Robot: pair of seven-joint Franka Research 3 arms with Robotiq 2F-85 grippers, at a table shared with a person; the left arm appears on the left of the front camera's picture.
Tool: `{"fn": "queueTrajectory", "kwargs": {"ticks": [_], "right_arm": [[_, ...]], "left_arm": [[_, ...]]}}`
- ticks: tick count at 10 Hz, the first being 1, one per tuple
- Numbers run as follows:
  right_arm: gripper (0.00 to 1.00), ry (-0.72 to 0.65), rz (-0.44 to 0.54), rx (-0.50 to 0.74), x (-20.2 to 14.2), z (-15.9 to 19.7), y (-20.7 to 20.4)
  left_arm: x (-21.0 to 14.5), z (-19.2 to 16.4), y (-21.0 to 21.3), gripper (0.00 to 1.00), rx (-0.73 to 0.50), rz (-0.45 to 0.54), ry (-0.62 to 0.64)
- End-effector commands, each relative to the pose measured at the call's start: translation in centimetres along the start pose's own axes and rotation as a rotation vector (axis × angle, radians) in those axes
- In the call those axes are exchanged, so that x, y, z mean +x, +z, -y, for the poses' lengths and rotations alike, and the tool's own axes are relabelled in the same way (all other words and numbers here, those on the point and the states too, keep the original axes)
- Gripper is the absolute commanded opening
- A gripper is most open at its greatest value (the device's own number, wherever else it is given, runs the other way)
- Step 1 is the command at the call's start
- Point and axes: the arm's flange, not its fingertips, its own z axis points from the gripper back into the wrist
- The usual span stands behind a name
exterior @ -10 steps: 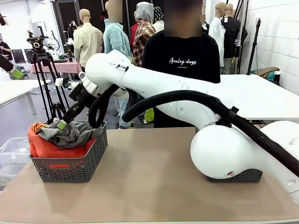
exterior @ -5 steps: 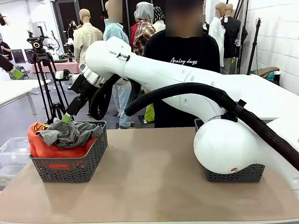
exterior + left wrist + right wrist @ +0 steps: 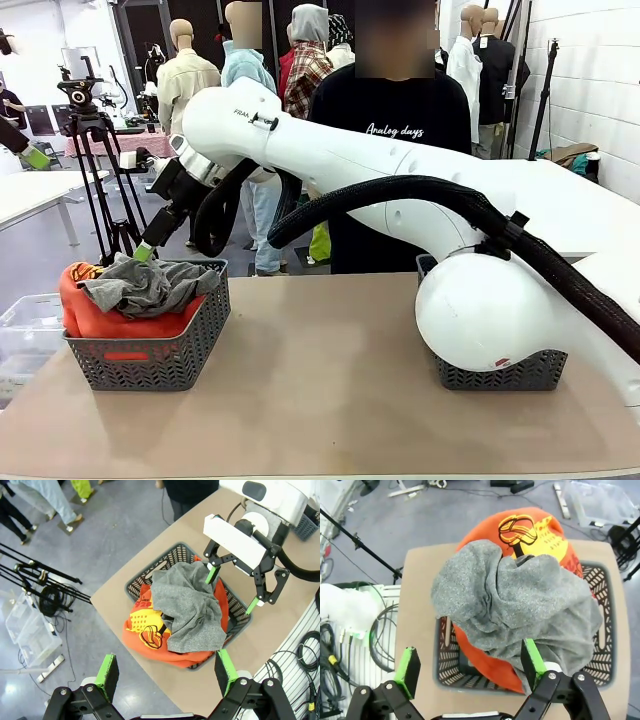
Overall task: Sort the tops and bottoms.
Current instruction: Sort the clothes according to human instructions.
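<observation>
A mottled dark grey top [image 3: 150,285] lies crumpled on the orange T-shirt [image 3: 95,315] with the yellow print, both in the grey mesh basket [image 3: 150,360] at the table's left. My right gripper [image 3: 143,252] hangs open just above the basket's far rim, holding nothing. In the right wrist view its fingers [image 3: 470,667] stand apart over the grey top [image 3: 520,600] and the orange T-shirt [image 3: 535,530]. My left gripper [image 3: 165,675] is open high above the basket [image 3: 165,562], looking down on the grey top [image 3: 192,607] and the right gripper [image 3: 232,589]. The light grey top and the black bottoms are hidden.
A second grey mesh basket [image 3: 490,375] stands at the table's right, mostly behind my right arm's base. A person in a black printed T-shirt [image 3: 395,125] stands at the far side. A tripod [image 3: 95,170] and a clear plastic box [image 3: 20,325] are on the floor to the left.
My right gripper has lifted up and back off the grey top, which stays lying in the left basket. The arm's base has swung slightly, uncovering more of the right basket.
</observation>
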Motion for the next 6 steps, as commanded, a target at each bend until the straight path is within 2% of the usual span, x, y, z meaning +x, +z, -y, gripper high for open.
{"fn": "queueTrajectory", "kwargs": {"ticks": [1,6], "right_arm": [[1.00,0.000,-0.001,0.004,0.07,-0.09,0.10],[1.00,0.000,-0.001,0.004,0.07,-0.09,0.10]], "left_arm": [[-0.07,0.10,-0.01,1.00,0.001,-0.001,-0.002],[-0.07,0.10,-0.01,1.00,0.001,-0.001,-0.002]]}}
